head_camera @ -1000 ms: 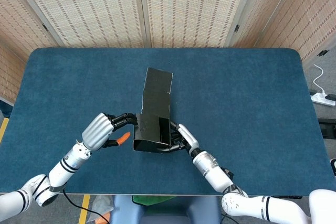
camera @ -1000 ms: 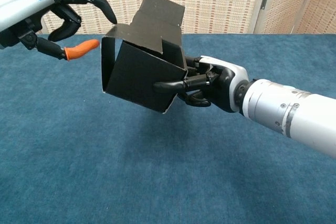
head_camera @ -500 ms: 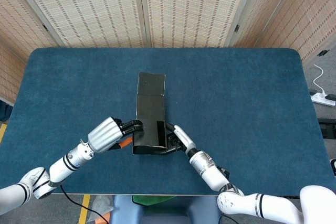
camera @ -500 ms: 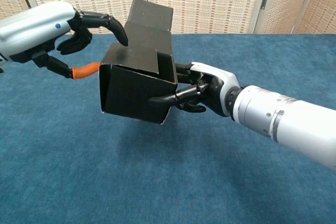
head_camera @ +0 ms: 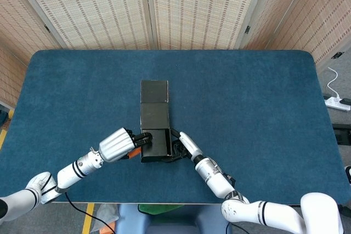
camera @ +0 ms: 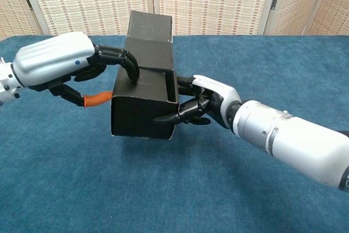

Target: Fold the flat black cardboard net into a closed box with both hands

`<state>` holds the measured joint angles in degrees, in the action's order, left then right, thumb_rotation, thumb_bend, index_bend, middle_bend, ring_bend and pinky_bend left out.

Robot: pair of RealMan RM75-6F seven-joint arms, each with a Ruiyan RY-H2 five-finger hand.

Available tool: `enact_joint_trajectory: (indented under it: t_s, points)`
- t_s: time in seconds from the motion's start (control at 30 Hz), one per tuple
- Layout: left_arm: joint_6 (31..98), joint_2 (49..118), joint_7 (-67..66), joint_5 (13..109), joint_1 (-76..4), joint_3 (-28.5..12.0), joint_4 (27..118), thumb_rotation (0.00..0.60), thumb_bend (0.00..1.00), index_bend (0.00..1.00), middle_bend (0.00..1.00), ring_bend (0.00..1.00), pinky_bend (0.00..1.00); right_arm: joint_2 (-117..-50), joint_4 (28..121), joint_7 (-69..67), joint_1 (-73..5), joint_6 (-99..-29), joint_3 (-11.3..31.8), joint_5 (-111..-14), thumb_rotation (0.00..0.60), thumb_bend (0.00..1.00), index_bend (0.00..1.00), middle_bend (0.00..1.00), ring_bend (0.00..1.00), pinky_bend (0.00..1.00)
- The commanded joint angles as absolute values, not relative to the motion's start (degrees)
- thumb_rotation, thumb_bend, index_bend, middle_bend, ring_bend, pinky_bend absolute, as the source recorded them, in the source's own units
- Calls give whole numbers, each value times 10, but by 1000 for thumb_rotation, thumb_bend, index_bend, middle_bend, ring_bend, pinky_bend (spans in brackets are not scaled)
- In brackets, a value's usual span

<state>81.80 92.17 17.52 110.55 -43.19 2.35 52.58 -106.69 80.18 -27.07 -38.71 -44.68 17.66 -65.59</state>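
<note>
Woven screens [head_camera: 164, 9] are backing the blue worktop [head_camera: 263, 113], where the left hand [camera: 60, 69] is touching and the right hand [camera: 210, 105] is gripping the half-folded black box [camera: 144, 102], its inside hidden.

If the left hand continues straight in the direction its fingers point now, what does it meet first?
The box: the left hand already has fingertips on its top panel, so nothing lies between.

White arms, black fingers [camera: 128, 64], orange thumb tip [camera: 97, 100]
</note>
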Motion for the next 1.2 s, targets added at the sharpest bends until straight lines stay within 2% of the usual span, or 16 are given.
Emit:
enact_joint_trajectory:
  t_s: [0.03, 0.37, 0.6, 0.9, 1.2]
  points:
    - [815, 945, 186, 1104, -436, 32, 496, 600, 414, 416, 417, 864, 852, -1081, 779, -269, -392, -448, 173, -662, 600, 213, 532, 559, 747, 1000]
    - [807, 1002, 191, 1098, -443, 51, 395, 600, 414, 419, 416, 862, 846, -1113, 712, -281, -402, -441, 170, -668, 600, 214, 532, 556, 747, 1000]
    - [792, 1021, 178, 1100, -453, 68, 357, 600, 414, 408, 409, 848, 836, -1128, 682, -287, -405, -431, 169, -666, 600, 214, 532, 555, 747, 1000]
    - [745, 997, 132, 1091, -463, 83, 407, 600, 414, 361, 389, 837, 826, -1137, 662, -292, -403, -427, 164, -673, 600, 214, 532, 549, 747, 1000]
    - [711, 975, 71, 1091, -477, 93, 451, 600, 417, 394, 387, 832, 817, -1140, 658, -298, -398, -429, 159, -682, 600, 214, 532, 548, 747, 1000]
